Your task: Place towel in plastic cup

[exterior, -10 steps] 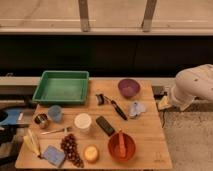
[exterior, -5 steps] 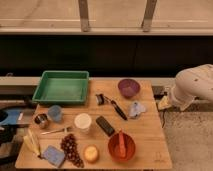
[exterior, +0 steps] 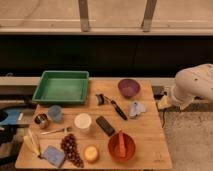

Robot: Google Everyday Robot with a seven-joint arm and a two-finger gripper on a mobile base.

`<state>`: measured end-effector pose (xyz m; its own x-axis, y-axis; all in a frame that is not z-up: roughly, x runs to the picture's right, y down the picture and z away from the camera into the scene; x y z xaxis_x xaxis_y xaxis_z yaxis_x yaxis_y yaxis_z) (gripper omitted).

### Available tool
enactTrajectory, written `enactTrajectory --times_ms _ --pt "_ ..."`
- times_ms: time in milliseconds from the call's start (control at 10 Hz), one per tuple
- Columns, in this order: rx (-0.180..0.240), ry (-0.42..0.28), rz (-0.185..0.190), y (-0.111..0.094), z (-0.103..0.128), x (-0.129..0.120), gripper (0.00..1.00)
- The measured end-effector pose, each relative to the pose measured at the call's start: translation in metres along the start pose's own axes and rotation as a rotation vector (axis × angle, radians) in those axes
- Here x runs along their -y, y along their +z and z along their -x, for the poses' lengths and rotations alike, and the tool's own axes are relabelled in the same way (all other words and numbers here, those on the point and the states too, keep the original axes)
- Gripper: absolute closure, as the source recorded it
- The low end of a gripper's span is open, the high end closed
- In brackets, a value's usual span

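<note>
The towel [exterior: 136, 108] is a small pale blue crumpled cloth lying on the right part of the wooden table [exterior: 150, 145], just below the purple bowl. A blue plastic cup [exterior: 54, 113] stands upright near the left side, below the green tray. A white cup [exterior: 82, 122] stands near the table's middle. My white arm [exterior: 196, 85] reaches in from the right, off the table's right edge. My gripper [exterior: 163, 102] hangs at the arm's lower left end, just right of the towel and apart from it. Nothing shows in it.
A green tray [exterior: 62, 87] sits at the back left and a purple bowl [exterior: 128, 87] at the back right. A black-handled tool [exterior: 114, 106], a dark block [exterior: 105, 125], an orange bowl [exterior: 121, 146], grapes [exterior: 71, 148], a metal cup [exterior: 41, 120] and a blue sponge [exterior: 53, 155] lie around.
</note>
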<state>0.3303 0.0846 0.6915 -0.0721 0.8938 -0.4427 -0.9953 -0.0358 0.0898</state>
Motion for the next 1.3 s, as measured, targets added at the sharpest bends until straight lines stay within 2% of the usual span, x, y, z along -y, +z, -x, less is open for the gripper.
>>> enactTrajectory --times_ms 200,500,700,800,900,1300 --pt "0.012 -0.062 0.02 -0.001 0.011 -0.03 0.33" --pt "0.021 -0.182 0.056 0.003 0.03 -0.103 0.33" --pt "0.028 -0.277 0.113 0.011 0.043 -0.158 0.33" --pt "0.032 -0.313 0.139 0.012 0.048 -0.174 0.33" --pt "0.034 -0.335 0.158 0.013 0.05 -0.186 0.33" --pt "0.028 -0.333 0.157 0.015 0.05 -0.185 0.33"
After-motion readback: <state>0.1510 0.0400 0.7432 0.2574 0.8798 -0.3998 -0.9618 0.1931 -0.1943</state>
